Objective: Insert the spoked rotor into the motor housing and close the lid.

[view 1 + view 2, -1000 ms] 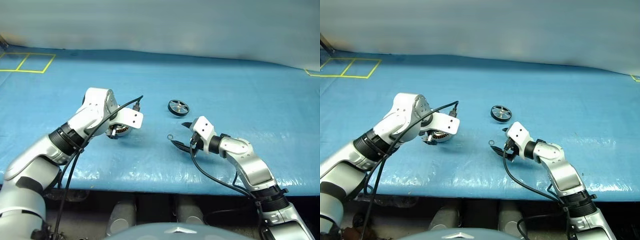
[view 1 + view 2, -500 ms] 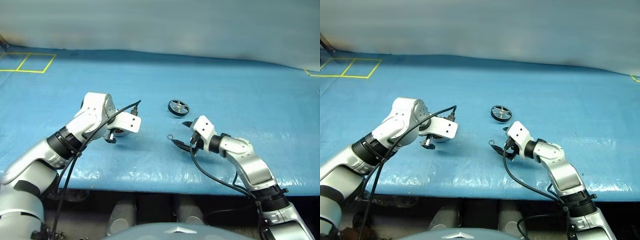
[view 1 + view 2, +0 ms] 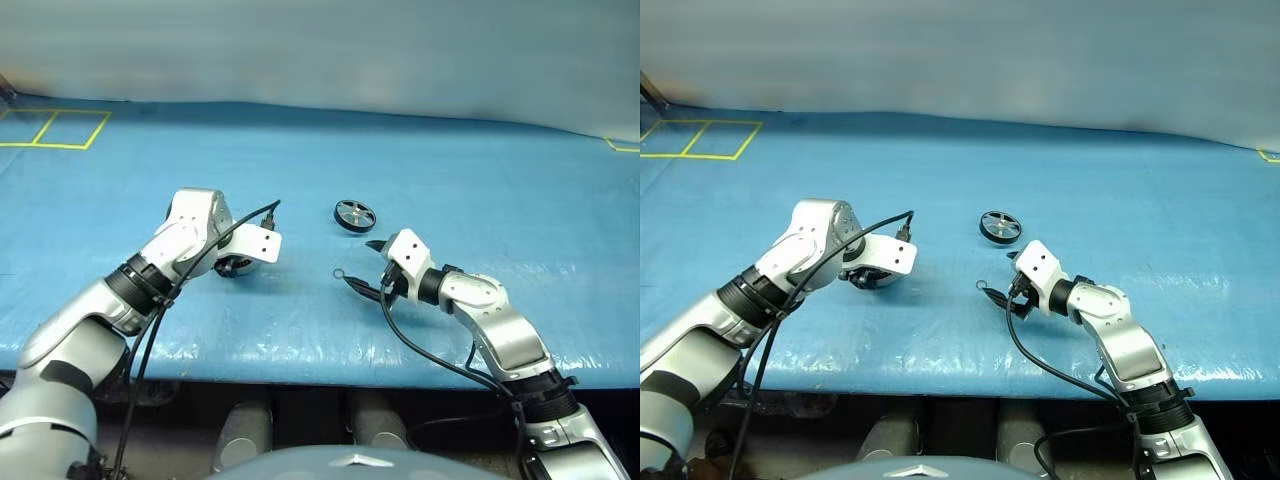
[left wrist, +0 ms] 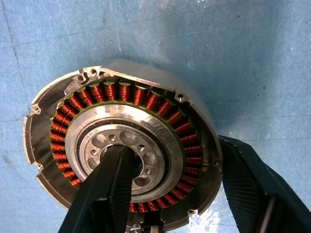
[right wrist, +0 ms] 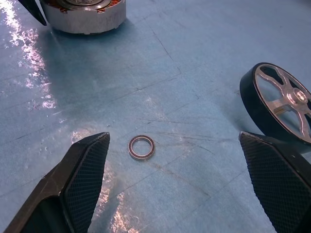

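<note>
Under the left gripper point(image 4: 170, 189), the motor housing point(image 4: 121, 145) sits half hidden.

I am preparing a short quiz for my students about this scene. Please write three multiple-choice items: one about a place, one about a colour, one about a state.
1. Where does the spoked rotor lie?
A. inside the motor housing
B. on the blue table cover, apart from the housing
C. between the fingers of the left pincer

2. What colour are the windings in the motor housing?
A. copper-orange
B. green
C. white

3. How does the right pincer stand?
A. shut on the rotor
B. shut on the small ring
C. open, holding nothing

Answers:
1. B: the rotor rests on the blue table cover, between the two arms and farther from the robot, away from the housing.
2. A: the left wrist view shows a circle of copper-orange coils around the silver hub.
3. C: its fingers stand wide apart, with the small ring lying free on the cover between them.
</note>
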### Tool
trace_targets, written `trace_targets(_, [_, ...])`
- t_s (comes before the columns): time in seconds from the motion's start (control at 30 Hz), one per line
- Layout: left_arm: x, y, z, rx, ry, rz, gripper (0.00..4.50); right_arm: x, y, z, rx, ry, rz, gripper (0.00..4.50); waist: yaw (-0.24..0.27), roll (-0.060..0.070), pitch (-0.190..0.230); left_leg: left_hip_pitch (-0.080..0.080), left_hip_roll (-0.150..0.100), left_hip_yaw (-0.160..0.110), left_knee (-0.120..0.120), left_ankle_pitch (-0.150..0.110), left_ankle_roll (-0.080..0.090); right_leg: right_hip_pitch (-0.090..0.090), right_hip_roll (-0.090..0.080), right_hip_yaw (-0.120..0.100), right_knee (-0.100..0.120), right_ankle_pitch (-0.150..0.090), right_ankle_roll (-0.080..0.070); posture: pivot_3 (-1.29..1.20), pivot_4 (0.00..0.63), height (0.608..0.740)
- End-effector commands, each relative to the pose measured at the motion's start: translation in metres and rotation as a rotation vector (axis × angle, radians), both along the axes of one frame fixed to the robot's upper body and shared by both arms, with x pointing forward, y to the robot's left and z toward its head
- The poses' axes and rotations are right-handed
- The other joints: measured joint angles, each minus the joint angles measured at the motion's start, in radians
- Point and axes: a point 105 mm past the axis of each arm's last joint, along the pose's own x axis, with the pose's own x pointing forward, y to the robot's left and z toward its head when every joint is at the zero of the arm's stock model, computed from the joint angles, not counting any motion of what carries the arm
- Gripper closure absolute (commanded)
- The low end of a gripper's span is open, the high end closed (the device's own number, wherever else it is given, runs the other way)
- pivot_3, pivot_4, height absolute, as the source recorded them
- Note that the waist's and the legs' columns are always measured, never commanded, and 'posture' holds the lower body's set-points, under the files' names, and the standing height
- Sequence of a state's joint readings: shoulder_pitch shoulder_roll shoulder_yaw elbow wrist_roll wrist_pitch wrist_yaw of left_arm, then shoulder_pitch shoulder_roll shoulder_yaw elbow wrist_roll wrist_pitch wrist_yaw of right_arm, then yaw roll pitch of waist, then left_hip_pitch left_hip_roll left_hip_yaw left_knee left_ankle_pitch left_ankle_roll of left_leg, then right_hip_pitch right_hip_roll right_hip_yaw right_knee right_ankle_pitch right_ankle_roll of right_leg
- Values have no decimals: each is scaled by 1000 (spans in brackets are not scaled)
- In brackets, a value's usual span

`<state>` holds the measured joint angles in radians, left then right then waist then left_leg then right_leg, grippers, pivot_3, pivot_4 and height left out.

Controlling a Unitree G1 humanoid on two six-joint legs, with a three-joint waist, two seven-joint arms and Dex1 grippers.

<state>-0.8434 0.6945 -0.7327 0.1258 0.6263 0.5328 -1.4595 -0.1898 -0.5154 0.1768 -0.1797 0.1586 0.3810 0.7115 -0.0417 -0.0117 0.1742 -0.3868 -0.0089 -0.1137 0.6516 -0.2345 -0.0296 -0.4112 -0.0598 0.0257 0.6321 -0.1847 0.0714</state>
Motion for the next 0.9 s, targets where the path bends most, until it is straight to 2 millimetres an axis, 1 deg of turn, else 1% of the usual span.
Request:
trace_targets(0.03, [2,3,-2,-1,6,-17,2131,2,-1,16,14,-67,-12,0,1,0,0,1,0,0,0,0,0,0,0,0,1,0,0,0,150,740])
trace_targets(0.07, [1,2,-3,-8,18,-41,2277,2,-2,16,14,-69,-13,0,1,0,0,2,0,1,0,0,0,1,0,1,1,-1,-1,0,150,740])
trace_targets(0.13, [3,2,-3,-1,8,-95,2277,2,-2,17,15,-71,-16,0,2,0,0,3,0,1,0,0,0,1,0,2,2,-3,-4,0,150,740])
trace_targets(0.2, [3,1,-3,-3,7,-163,2277,2,-2,17,17,-73,-18,0,3,0,0,4,0,2,0,0,0,2,0,2,3,-3,-5,0,150,740])
trace_targets(0.27, [4,-1,-3,-13,1,-196,2277,2,-2,16,17,-72,-20,0,4,0,0,4,0,2,0,0,0,2,0,2,5,-3,-5,0,150,740])
trace_targets(0.47, [13,-6,6,-50,-109,-305,2277,4,-2,17,25,-82,-35,0,9,0,0,5,0,2,1,1,0,1,0,3,7,-4,-6,0,150,740])
trace_targets(0.6, [24,-12,20,-42,-213,-466,2277,2,-3,16,32,-80,-40,0,11,0,0,4,0,2,1,1,0,1,0,3,7,-4,-6,0,150,740])
trace_targets(0.67, [26,-17,25,-28,-253,-574,2277,2,-3,15,33,-80,-44,0,11,-1,0,4,0,2,1,1,0,1,0,3,7,-4,-6,0,150,740])
trace_targets(0.73, [26,-24,30,-7,-279,-712,2277,2,-3,14,35,-80,-48,0,12,-2,1,3,0,2,1,1,0,-1,0,3,7,-3,-5,0,150,740])
trace_targets(0.9, [27,-45,37,-10,-323,-924,2277,1,-5,12,41,-84,-67,0,12,-2,1,0,0,2,1,1,0,-3,0,3,5,0,-1,0,150,740])
